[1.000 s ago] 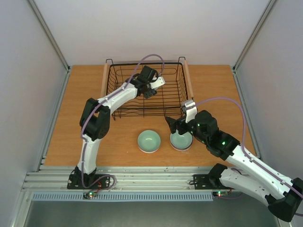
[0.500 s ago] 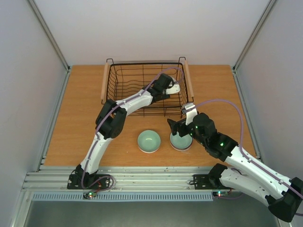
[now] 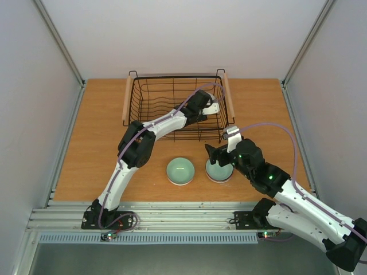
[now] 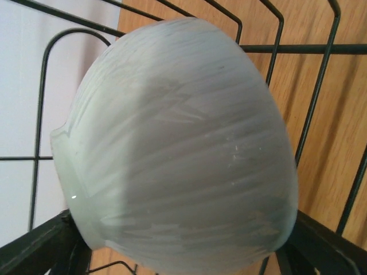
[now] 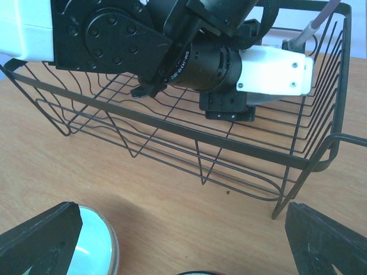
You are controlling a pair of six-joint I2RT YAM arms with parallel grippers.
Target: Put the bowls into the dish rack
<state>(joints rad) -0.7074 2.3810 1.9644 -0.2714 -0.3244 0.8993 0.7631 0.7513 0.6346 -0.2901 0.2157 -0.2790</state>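
Note:
The black wire dish rack stands at the back centre. My left gripper is inside its right end. In the left wrist view a pale mint bowl lies tilted on its side against the rack wires, between my left gripper's wide-open jaws. A second mint bowl sits on the table in front of the rack. Another bowl sits to its right. My right gripper is open and empty high above that bowl's far edge.
The rack has two light wooden handles on its short sides. In the right wrist view the rack's front bar and the left arm's wrist are close ahead. The mint bowl shows at lower left.
My left gripper has moved from the rack's middle to its right end, mostly in the first half second. My right gripper has shifted slightly right over the right-hand bowl.

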